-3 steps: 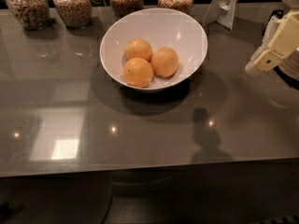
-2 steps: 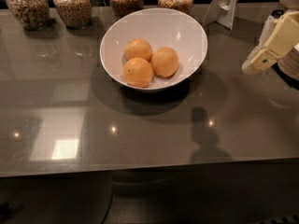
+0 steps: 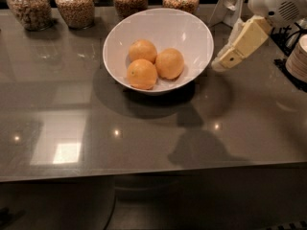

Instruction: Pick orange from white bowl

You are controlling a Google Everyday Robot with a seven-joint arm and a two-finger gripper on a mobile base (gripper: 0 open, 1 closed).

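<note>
The white bowl (image 3: 192,32) stands on the grey table, back centre. Three oranges lie in it: one at the back left (image 3: 142,50), one at the right (image 3: 169,63), one at the front (image 3: 142,74) with a small dark dot on its left side. My gripper (image 3: 221,63), cream-coloured, hangs from the white arm at the upper right. Its tip is just off the bowl's right rim, well above the table, and holds nothing that I can see.
Several glass jars of grains stand along the back edge (image 3: 74,5). A white angled stand (image 3: 226,8) is behind the bowl to the right. A stack of white plates (image 3: 298,56) on a dark rack sits at the right edge. The table's front edge (image 3: 153,170) runs across.
My gripper has moved left, from near the right edge to just beside the bowl's right rim. The bowl and oranges have not moved.
</note>
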